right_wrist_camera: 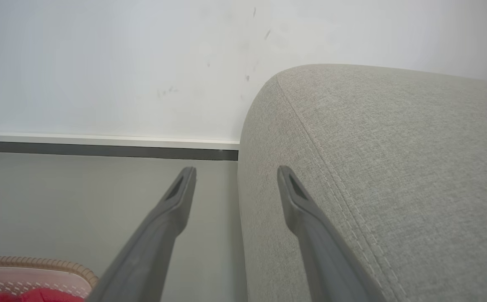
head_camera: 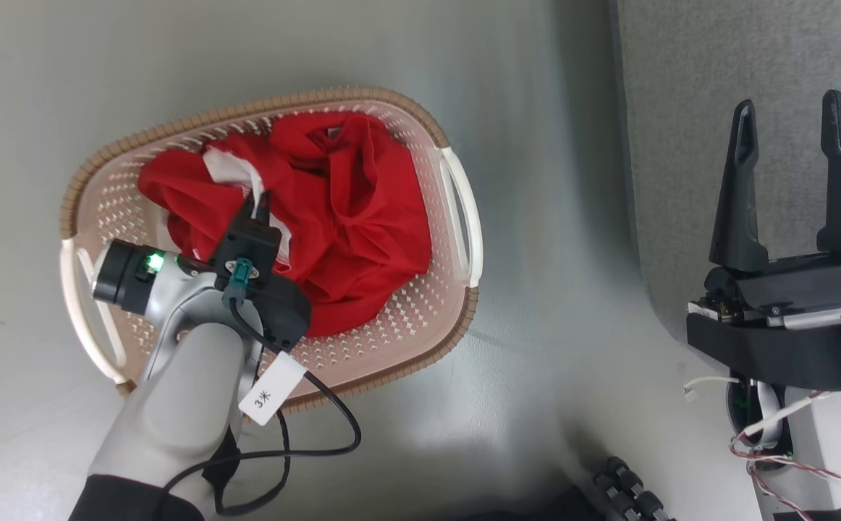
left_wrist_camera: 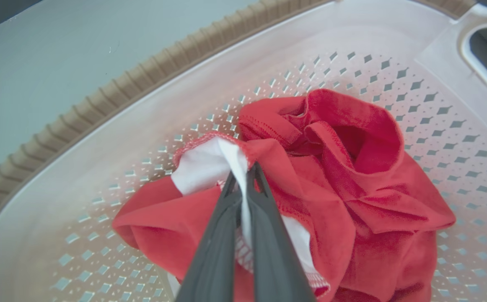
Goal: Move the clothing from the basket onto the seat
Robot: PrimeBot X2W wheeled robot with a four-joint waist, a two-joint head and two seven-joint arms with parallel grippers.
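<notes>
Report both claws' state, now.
Left claw: closed on the clothing, inside the basket.
Right claw: open, holding nothing, beside the seat.

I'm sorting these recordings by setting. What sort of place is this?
Probably a home-like living room, perhaps a mock-up: a grey upholstered sofa seat beside a laundry basket of red clothing on a smooth floor, with a plain wall and skirting board.
</notes>
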